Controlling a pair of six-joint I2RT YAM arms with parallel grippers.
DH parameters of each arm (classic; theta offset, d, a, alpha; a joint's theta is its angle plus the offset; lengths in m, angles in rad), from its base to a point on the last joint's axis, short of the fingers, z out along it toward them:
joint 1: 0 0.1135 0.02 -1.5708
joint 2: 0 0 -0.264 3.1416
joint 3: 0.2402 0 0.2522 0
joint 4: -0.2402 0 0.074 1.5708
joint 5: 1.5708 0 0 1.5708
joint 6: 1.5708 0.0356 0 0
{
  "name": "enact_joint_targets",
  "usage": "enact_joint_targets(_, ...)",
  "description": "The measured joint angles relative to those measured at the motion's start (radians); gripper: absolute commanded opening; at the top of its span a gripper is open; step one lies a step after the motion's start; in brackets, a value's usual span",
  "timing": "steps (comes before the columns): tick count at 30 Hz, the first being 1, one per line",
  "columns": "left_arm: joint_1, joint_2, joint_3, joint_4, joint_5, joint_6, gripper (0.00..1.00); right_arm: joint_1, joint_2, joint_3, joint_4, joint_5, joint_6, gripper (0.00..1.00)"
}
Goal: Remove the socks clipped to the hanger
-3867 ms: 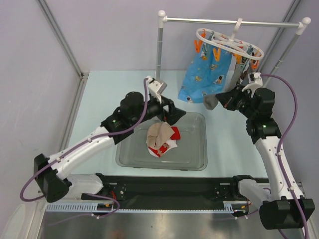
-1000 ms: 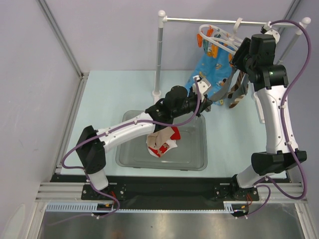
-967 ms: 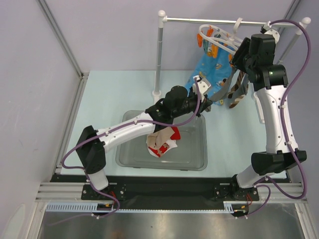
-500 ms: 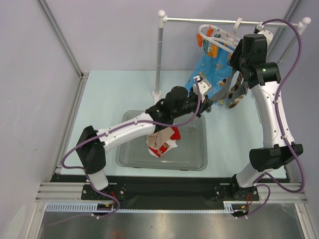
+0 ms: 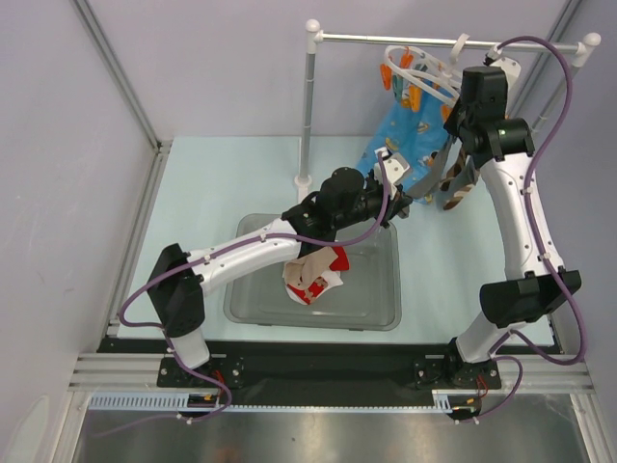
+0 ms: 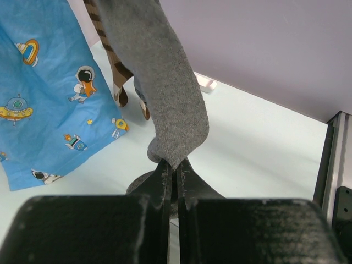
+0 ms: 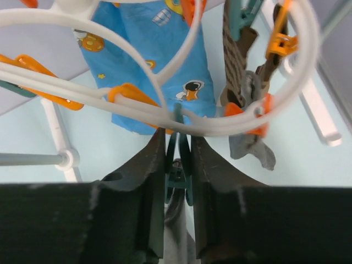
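Observation:
The white ring hanger point(image 5: 424, 77) with orange pegs hangs from the rail at the back right. A bright blue cartoon cloth point(image 5: 410, 135), a brown striped sock point(image 5: 461, 183) and a grey sock point(image 5: 434, 172) hang from it. My left gripper point(image 6: 175, 165) is shut on the toe end of the grey sock point(image 6: 165, 93), low beside the blue cloth point(image 6: 44, 99). My right gripper point(image 7: 177, 140) is up under the hanger ring point(image 7: 220, 124), its fingers pressed on both sides of a teal peg point(image 7: 177, 170) that holds grey fabric point(image 7: 176, 220).
A grey tray point(image 5: 381, 313) in front holds removed socks point(image 5: 313, 270). The rail stand's left post point(image 5: 308, 106) rises behind it. A second grey sock point(image 7: 250, 148) hangs from an orange peg by the striped sock point(image 7: 236, 60). Walls stand close behind and at the right.
My right gripper's fingers have closed in onto the teal peg, and its arm has shifted slightly left along the hanger. The left arm keeps its hold on the grey sock, unmoved.

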Motion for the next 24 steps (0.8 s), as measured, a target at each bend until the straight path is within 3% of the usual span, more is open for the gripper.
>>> enact_joint_targets(4,0.000,0.000,0.000,0.000,0.000,0.000,0.00,-0.001,0.001,-0.012,0.015,0.013,-0.001,0.00)
enact_joint_targets(15,0.000,0.000,-0.007,-0.001,-0.009,0.000,0.00,-0.001,0.001,-0.029,0.035,0.008,0.000,0.04)
enact_joint_targets(18,-0.001,-0.017,-0.048,-0.004,-0.030,0.000,0.00,-0.001,-0.001,-0.029,0.039,0.001,0.000,0.18)
enact_joint_targets(19,-0.001,-0.031,-0.071,-0.013,-0.036,0.000,0.00,-0.001,-0.002,-0.031,0.040,-0.003,0.000,0.26)
enact_joint_targets(20,-0.001,-0.045,-0.092,-0.024,-0.045,0.000,0.00,-0.001,-0.005,-0.033,0.041,-0.009,0.000,0.41)
enact_joint_targets(24,-0.001,-0.150,-0.196,-0.117,-0.090,0.000,0.00,0.000,-0.035,-0.063,0.052,-0.047,-0.009,0.66)
